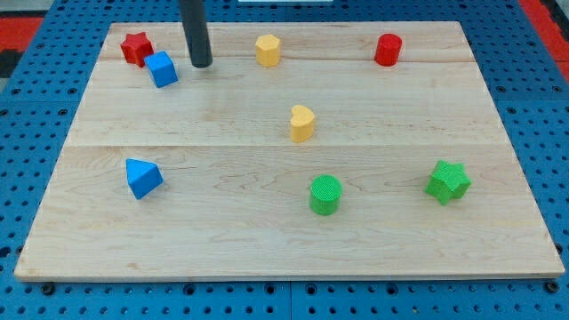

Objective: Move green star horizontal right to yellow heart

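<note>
My tip [202,64] stands far left beside the blue cube [162,68]; no pincer fitted. The green star [447,181] lies near right, below the yellow heart [302,123]. Approach pending; next, reach the star's near side.

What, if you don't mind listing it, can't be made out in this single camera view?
- The rod above my tip: cut off by the view's top edge.
- The red star: its right side is hidden behind the blue cube; touching or apart, I cannot tell.
- The yellow block at the top: its far side is hidden from view.
</note>
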Robot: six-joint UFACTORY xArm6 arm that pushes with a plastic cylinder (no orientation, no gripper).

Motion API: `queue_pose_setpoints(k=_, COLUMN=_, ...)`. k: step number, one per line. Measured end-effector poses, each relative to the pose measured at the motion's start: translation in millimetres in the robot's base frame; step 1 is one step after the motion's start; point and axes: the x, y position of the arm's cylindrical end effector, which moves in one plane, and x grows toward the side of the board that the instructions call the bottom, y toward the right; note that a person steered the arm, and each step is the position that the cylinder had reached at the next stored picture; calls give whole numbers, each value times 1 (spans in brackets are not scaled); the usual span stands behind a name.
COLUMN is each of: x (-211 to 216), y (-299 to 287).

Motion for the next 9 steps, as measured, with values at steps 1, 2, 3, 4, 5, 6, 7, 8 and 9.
queue_pose_setpoints(k=1, x=4, y=-28)
queue_pose_setpoints(k=2, x=64, y=-76)
queue_pose_setpoints(k=3, x=79, y=-80)
queue_pose_setpoints(k=4, x=70, y=-59)
queue_pose_setpoints(k=5, x=70, y=-33)
queue_pose_setpoints(k=6, x=70, y=-32)
queue_pose_setpoints(k=7, x=70, y=-32)
queue_pose_setpoints(k=8, x=79, y=-22)
queue_pose_setpoints(k=9, x=92, y=0)
